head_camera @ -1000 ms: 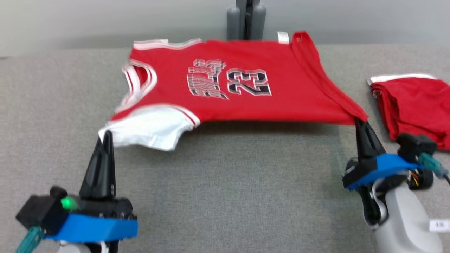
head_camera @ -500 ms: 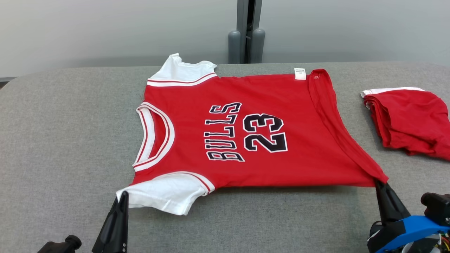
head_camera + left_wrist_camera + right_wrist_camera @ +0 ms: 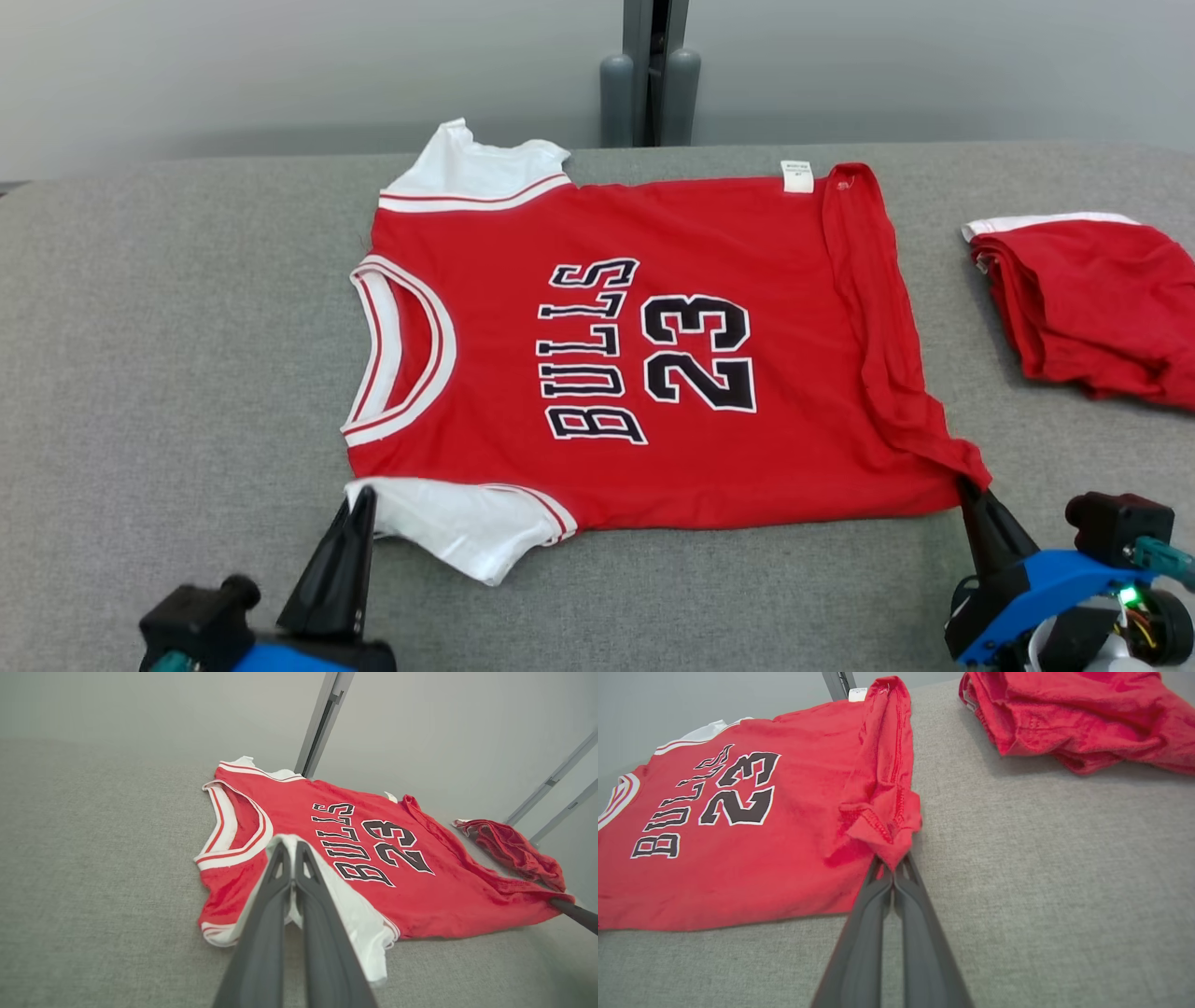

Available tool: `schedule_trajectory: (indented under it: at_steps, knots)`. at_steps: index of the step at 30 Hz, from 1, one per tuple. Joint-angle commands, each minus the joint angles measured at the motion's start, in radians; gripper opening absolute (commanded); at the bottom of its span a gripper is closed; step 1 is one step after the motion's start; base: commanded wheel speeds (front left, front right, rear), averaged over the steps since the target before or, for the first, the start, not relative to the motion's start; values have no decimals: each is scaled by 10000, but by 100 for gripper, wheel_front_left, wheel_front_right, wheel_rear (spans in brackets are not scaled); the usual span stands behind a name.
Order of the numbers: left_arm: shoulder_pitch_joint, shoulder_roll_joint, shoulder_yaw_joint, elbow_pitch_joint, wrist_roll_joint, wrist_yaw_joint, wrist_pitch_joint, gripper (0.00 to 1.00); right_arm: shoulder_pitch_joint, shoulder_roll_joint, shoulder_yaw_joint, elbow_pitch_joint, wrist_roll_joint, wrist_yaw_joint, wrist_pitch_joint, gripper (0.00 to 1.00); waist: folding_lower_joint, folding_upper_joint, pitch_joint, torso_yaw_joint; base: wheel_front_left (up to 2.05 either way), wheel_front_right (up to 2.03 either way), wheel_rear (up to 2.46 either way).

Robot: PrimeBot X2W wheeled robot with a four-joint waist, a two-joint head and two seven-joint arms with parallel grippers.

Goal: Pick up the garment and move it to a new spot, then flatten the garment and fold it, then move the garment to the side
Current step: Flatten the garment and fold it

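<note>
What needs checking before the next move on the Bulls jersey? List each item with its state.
1. Left gripper grip: jaws shut on the near white sleeve. Ok.
2. Right gripper grip: jaws shut on the near hem corner. Ok.
3. Bulls jersey flat on the grey table: hem strip folded over and bunched. Not ok.
4. Folded red garment lies apart from the jersey. Ok.
5. Back layer smooth underneath: hidden. Cannot tell.
</note>
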Motion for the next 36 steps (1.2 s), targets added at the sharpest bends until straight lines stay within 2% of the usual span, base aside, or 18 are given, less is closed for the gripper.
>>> schedule_trajectory:
  at_steps: [1, 12, 18, 23, 24, 25, 26, 27, 28, 29, 36]
  knots:
    - [-502, 72, -61, 124, 163, -91, -7, 0, -267, -29, -7, 81, -100, 1, -12, 0, 0, 0, 182, 70, 0, 0, 0]
    - [-4165, 59, -282, 1511, 1176, -375, -631, 0, -2094, -30, 166, 40, -189, 1, -88, 0, 0, 0, 1360, -9, 0, 0, 0]
    - [-5733, -151, -291, 2918, 1287, -502, -1135, 0, -3262, -25, 173, 810, -317, 1, -393, 0, 0, 0, 1892, -162, 0, 0, 0]
    - [-6444, -234, -422, 4058, 1353, -601, -1368, 0, -3841, -28, 327, 1562, -329, 1, -784, 0, 0, 0, 2091, -255, 0, 0, 0]
    - [-6541, -263, -423, 4233, 1344, -619, -1427, 0, -3928, -31, 331, 1674, -349, 1, -890, 16, 0, 0, 2103, -273, 0, 0, 0]
    - [-6607, -293, -407, 4375, 1339, -618, -1461, 0, -3988, -28, 333, 1792, -301, 1, -1006, 41, 0, 0, 2104, -284, 0, 0, 0]
    - [-6667, -325, -378, 4466, 1372, -591, -1555, 22, -4050, -28, 319, 1890, -241, 1, -1173, 99, 0, 0, 2097, -290, 0, 0, 0]
    - [-6721, -352, -358, 4521, 1413, -598, -1622, 52, -4098, -28, 340, 1955, -220, 1, -1345, 100, 0, 0, 2082, -293, 0, 0, 0]
    - [-6751, -379, -340, 4555, 1417, -615, -1689, 95, -4122, -28, 321, 2045, -209, 1, -1491, 100, 0, 0, 2055, -295, 0, 0, 0]
    - [-6756, -428, -299, 4628, 1472, -652, -1771, 100, -4149, -28, 301, 2216, -318, 1, -1722, 100, 0, 0, 1970, -292, 0, 0, 0]
    - [-6227, -604, -90, 4503, 1562, -689, -1844, 100, -3814, -29, 460, 2367, -269, 1, -2321, 100, 0, 0, 1553, -280, 0, 0, 0]
